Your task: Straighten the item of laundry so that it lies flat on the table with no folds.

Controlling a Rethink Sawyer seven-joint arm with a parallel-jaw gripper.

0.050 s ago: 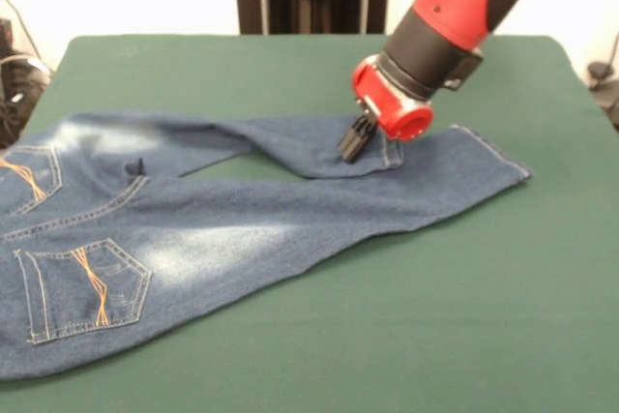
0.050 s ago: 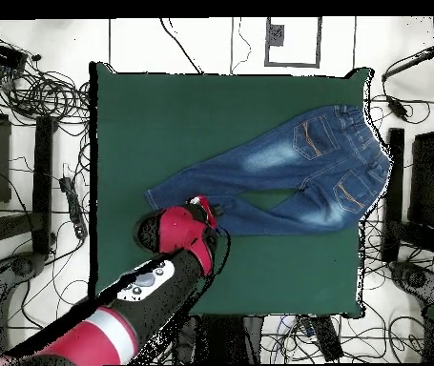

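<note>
- Tangled cables [image 2: 53, 143] lie on the floor round the green worktop [image 1: 406, 316]; nothing but the jeans [image 1: 242, 229] sits on the cloth itself.
- The jeans lie back-side up, with orange-stitched pockets [image 1: 87, 287] showing and faded patches on the seat and thigh.
- In the front view the waist end runs off the picture's left edge.
- The legs stretch across the worktop; one hem crosses over the other leg.
- The gripper [image 1: 356, 140] presses down at that overlapped hem, fingers drawn together; whether they pinch denim I cannot tell.
</note>
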